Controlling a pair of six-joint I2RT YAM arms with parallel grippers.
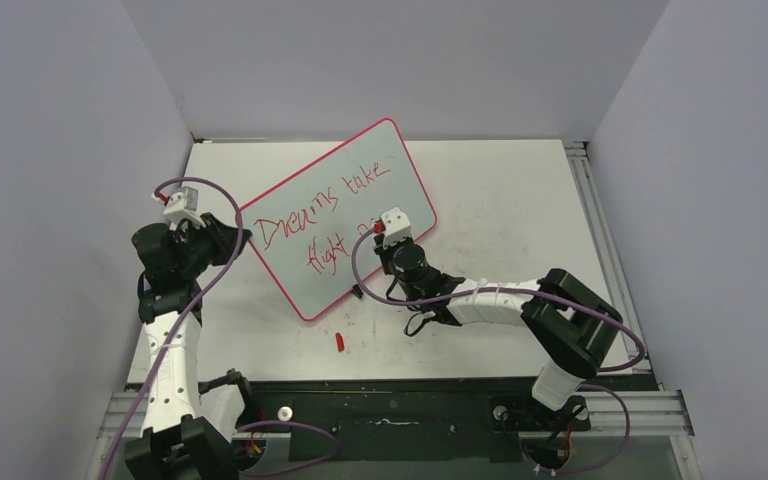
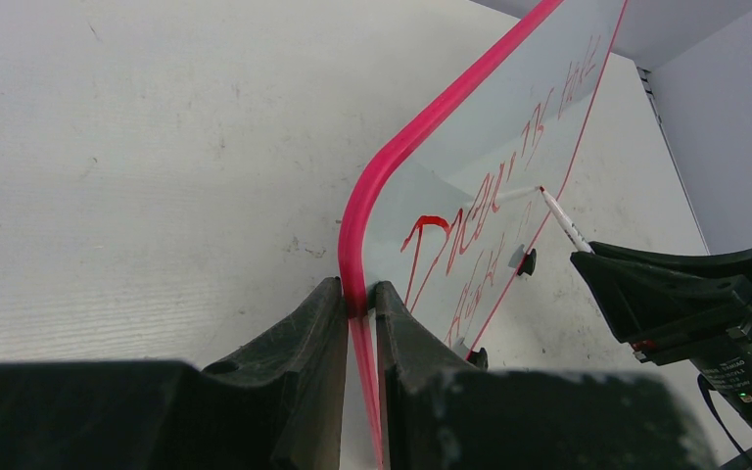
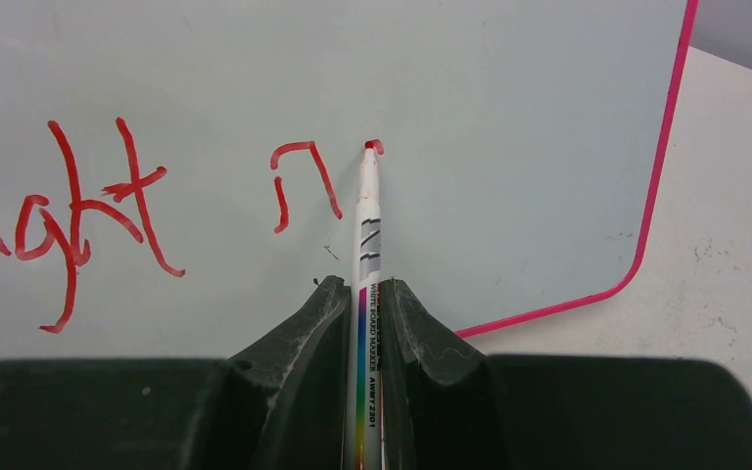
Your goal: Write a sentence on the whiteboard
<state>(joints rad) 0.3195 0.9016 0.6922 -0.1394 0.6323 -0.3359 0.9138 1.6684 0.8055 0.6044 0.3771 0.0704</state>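
Right jaws pinch the marker [image 3: 368, 235], its long axis straight ahead, tip touching the board [image 3: 509, 98] just right of a red stroke [image 3: 304, 152]; left jaws clamp the board's rim [image 2: 352, 245].

Red handwriting on the whiteboard [image 1: 290, 265] reads "Dreams take flight"; the marker [image 3: 368, 245] barrel is printed "WHITE BOARD MARKER".

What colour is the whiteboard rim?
The whiteboard rim is bright pink-red, clearest in the left wrist view.

The left pincer [image 2: 358, 299] and right pincer [image 3: 370, 294] grip tight.
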